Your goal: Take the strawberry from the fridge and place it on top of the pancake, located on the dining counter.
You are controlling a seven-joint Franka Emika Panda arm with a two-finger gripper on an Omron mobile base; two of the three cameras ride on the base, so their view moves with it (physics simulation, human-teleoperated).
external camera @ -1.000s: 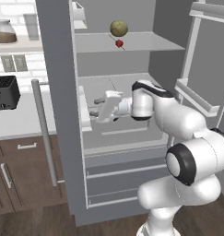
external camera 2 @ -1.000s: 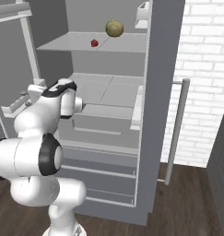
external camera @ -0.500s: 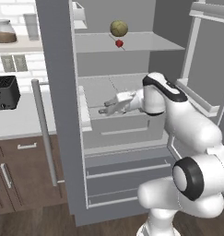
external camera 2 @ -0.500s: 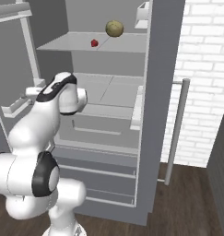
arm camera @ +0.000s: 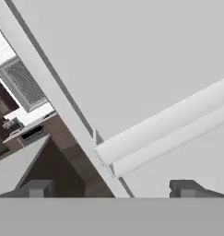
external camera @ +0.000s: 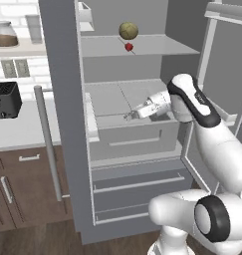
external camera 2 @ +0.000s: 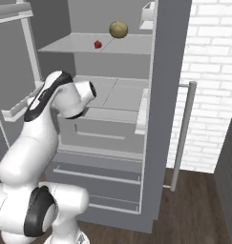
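Kitchen setting: white brick wall at the right, brown lower cabinets (external camera: 13, 191) under a pale counter at the left, dark wood floor.

Strawberry (external camera: 128, 47): small red berry on the upper shelf (external camera: 157, 46) of the fridge (external camera: 62, 99), at the shelf's front edge. Not held, nothing touching it apart from the shelf. In the right base view it sits near the same front edge (external camera 2: 98, 44).

Olive-green round fruit (external camera: 128, 31): on the same shelf, just behind and slightly above the strawberry as seen; contact between the two cannot be confirmed.

Fridge: both doors stand open. Long vertical bar handle (external camera: 47, 142) on the left door. Two drawers (external camera: 137, 187) low in the compartment, closed.

Gripper (external camera: 128, 116): in front of the fridge at the middle shelf level, well below the strawberry and pointing left. Jaws spread wide, empty; in the hand view both fingertips (arm camera: 37, 188) sit far apart with grey fridge surfaces and a bit of the kitchen ahead.

Surroundings: black toaster (external camera: 5, 99) on the pale counter, a jar (external camera: 5, 36) on the wall shelf above.
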